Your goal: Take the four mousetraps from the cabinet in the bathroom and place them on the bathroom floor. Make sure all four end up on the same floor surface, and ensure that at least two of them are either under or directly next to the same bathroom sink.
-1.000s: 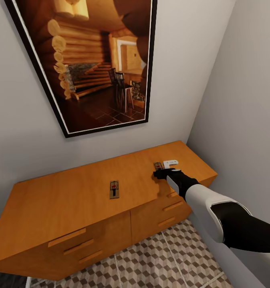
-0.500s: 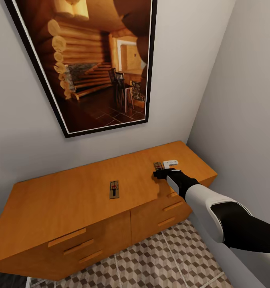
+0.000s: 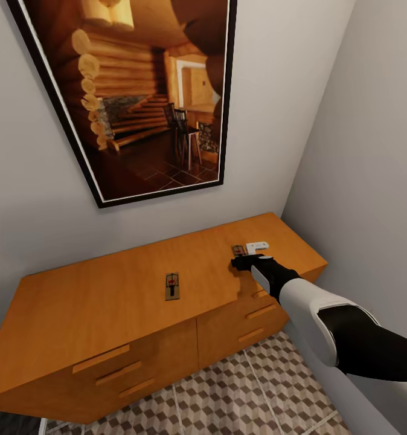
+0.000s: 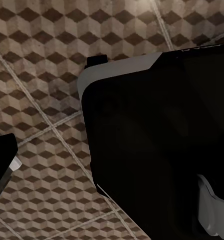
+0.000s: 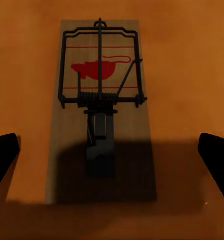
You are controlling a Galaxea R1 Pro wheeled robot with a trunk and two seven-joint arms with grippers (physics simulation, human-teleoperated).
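Observation:
Two mousetraps lie on top of the orange-brown cabinet (image 3: 107, 302). One mousetrap (image 3: 172, 286) rests near the middle of the top. The other mousetrap (image 3: 237, 249) lies toward the right end, a flat board with dark wire and a red mark (image 5: 101, 107). My right gripper (image 3: 247, 254) hovers just over this trap, open, with its fingertips (image 5: 3, 156) spread to either side of the board and not touching it (image 5: 112, 162). In the left wrist view one dark finger (image 4: 2, 160) sits at the frame edge above the cube-patterned floor (image 4: 47, 75), well off centre.
A large framed picture (image 3: 143, 96) hangs on the wall above the cabinet. A grey side wall (image 3: 366, 169) stands close on the right of the cabinet. Patterned floor tiles (image 3: 240, 393) run in front of the drawers. My own dark base (image 4: 161, 140) shows in the left wrist view.

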